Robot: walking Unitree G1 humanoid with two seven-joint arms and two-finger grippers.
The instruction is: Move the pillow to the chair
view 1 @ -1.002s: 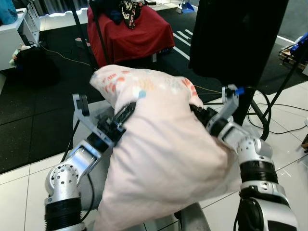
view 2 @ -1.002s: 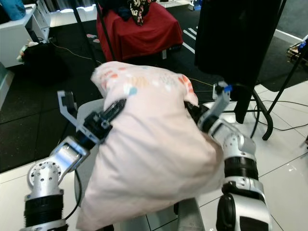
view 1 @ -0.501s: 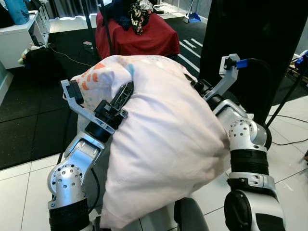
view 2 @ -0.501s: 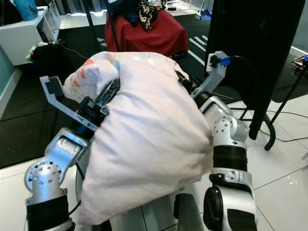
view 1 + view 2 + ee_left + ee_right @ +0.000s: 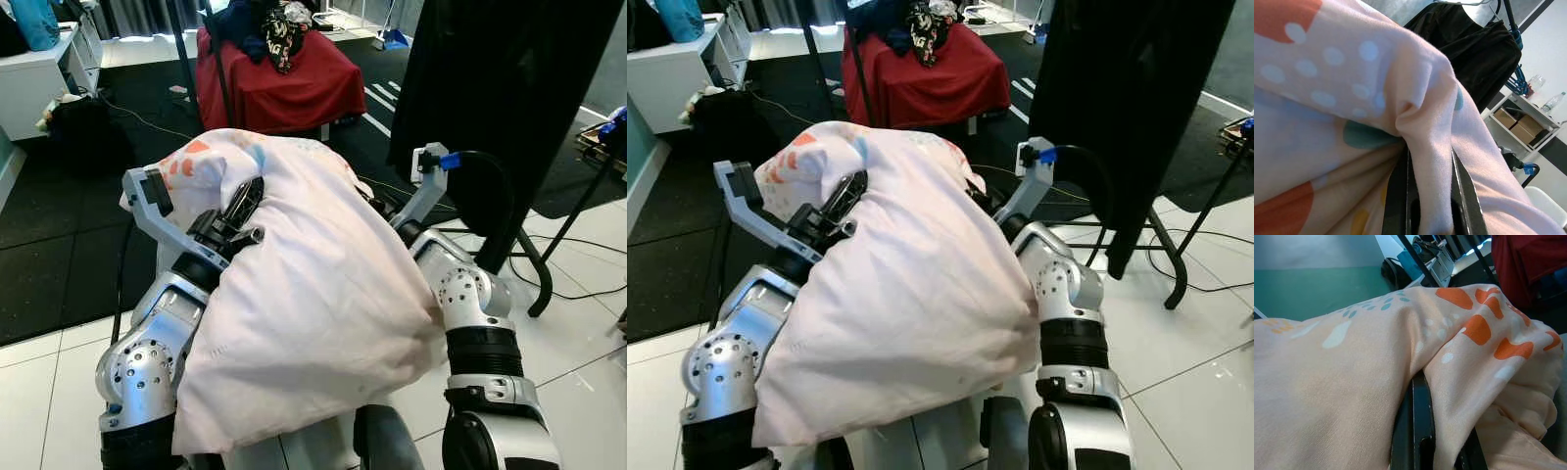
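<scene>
Pillow [image 5: 313,294], pale pink with orange, teal and white spots, carried between both arms in front of the robot's chest, sagging down over the forearms. Left gripper [image 5: 1427,196] pinches a fold of the pillowcase between its two black fingers [image 5: 1398,196], clamped tight on the cloth at the pillow's left upper side. Right gripper [image 5: 1432,435] likewise has a fold of the case squeezed between its fingers [image 5: 1418,426], on the pillow's right upper side. Beyond the grippers, straight ahead: a low table draped in red cloth, with a heap of dark and patterned clothes [image 5: 265,24] on its top. A thin black stand pole [image 5: 217,83] rises just in front of the table's left part. Ahead and right of the right gripper, close by, hangs a large black cloth [image 5: 490,98] on a black-legged stand [image 5: 534,274]; cables [image 5: 578,230] trail on the floor past it. Far left of the left gripper: white shelf unit [image 5: 34,83], dark bag [image 5: 73,122] beside it. Floor: glossy white tiles [image 5: 39,392] under the robot, black carpet [image 5: 59,235] from there on to the table.
</scene>
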